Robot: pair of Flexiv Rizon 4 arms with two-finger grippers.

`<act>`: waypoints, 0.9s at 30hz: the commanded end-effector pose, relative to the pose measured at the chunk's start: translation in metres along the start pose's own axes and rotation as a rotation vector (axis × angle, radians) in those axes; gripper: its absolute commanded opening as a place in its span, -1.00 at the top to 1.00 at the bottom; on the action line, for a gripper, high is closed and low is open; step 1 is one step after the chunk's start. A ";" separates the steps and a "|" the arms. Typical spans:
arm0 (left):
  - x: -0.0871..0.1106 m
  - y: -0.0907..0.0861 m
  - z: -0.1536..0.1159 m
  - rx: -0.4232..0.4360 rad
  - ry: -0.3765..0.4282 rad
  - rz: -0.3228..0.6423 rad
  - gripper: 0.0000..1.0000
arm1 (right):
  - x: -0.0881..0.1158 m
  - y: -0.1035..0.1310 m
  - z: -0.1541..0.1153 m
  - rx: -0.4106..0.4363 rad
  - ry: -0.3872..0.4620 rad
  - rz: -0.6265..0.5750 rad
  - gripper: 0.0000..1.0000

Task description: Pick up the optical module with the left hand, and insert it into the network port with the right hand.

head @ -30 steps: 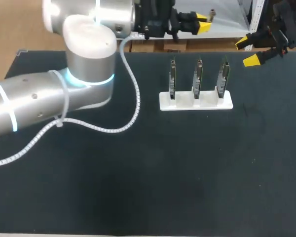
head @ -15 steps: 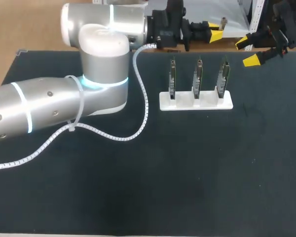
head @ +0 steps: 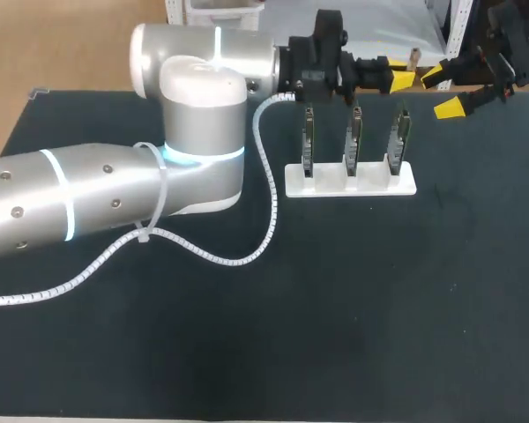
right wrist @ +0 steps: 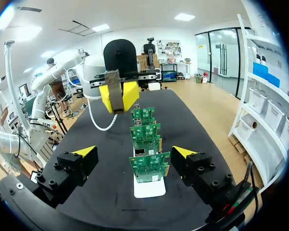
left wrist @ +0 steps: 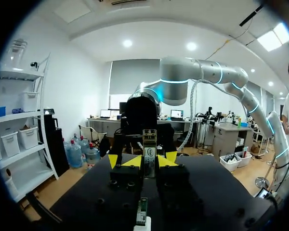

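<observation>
Left wrist view shows my left gripper (left wrist: 145,160) clamped on the optical module (left wrist: 149,143). Both yellow-tipped fingers press its sides, and it stands upright between them with its free end sticking out past the tips. I judge that hold is deliberate, since it leaves part of the body bare for my other hand to take.

In the head view that gripper sits in the upper middle of the frame, just above the row of circuit boards (head: 353,141), with the module poking out toward the upper right. My right gripper (head: 447,91) hangs in the upper right corner, near the module but apart from it, with its fingers spread wide and nothing in them. Its open mouth faces the module, which I read as being ready for a handover.

The three boards stand on edge, side by side, in a white holder (head: 350,181) on the dark table (head: 335,335), right of centre in the upper half. Standing upright probably keeps their edges free to be reached.

In the right wrist view the boards line up one behind another straight ahead of my open fingers, with the left gripper beyond them. A small silvery box on one board may be the network port, but I cannot be sure. The pick-up looks done, while the handover and insertion are not yet made.
</observation>
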State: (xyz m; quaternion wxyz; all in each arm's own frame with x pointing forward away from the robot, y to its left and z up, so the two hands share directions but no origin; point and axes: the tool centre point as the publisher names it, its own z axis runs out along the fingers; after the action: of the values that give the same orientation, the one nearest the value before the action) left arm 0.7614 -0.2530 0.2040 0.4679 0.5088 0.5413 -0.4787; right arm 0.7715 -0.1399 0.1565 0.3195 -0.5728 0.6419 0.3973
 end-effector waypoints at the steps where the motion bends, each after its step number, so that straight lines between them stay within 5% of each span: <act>1: 0.004 0.003 0.007 0.015 -0.002 -0.008 1.00 | 0.000 0.002 0.000 0.004 -0.001 -0.002 -1.00; 27: 0.022 0.006 0.019 0.004 -0.004 -0.063 1.00 | 0.000 0.002 0.000 0.004 -0.001 -0.002 -1.00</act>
State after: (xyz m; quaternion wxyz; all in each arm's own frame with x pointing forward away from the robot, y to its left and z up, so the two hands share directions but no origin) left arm 0.7644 -0.2661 0.1814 0.4517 0.4920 0.5560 -0.4947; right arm 0.7715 -0.1398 0.1565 0.3195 -0.5728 0.6418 0.3973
